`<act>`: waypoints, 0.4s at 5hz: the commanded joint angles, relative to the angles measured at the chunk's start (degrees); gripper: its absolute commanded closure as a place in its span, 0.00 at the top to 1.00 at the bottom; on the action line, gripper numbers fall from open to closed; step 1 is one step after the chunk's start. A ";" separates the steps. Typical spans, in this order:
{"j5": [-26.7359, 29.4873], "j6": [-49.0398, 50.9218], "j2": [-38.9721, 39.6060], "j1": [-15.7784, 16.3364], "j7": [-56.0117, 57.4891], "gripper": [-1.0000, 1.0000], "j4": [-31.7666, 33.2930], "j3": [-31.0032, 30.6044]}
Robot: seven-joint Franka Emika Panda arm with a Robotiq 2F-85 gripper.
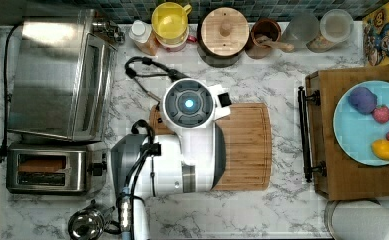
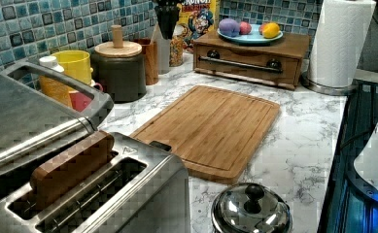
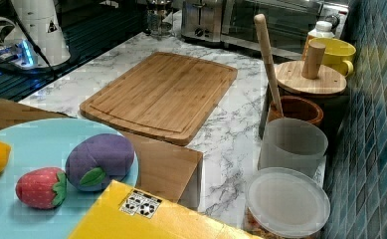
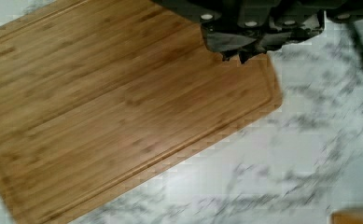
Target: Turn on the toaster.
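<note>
Top view: the toaster (image 1: 49, 172) sits at the top view's lower left corner of the table (image 1: 282, 210), just below the oven (image 1: 62, 75) and just above the kettle (image 1: 89, 222). Its black lever and knob face the top view's right, toward the arm. A brown slice stands in one slot.

The tool (image 4: 242, 53) hangs over the board (image 4: 114, 116), well apart from the toaster. In the wrist view its tips sit close together with nothing between them.

Expect a rigid steel box that is light enough to slide on the smooth marble if you push it sideways. Do not grip the body: brushed steel offers little purchase. Act on the lever (image 1: 98, 170) only. Approach from above and press straight down on it, so that the load goes into the table and not along it. The lever is small and probably spring-loaded; you must judge when it latches.
</note>
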State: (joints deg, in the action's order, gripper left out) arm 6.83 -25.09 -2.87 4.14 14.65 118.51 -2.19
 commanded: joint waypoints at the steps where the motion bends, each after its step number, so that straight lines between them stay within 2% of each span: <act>1: 3.24 -2.16 -6.12 6.98 5.93 0.00 6.37 -6.59; 2: 2.80 -2.69 -6.71 8.78 6.67 0.00 8.44 -7.98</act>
State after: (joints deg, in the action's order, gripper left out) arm 8.91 -27.17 -8.46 10.20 18.11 124.55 -9.39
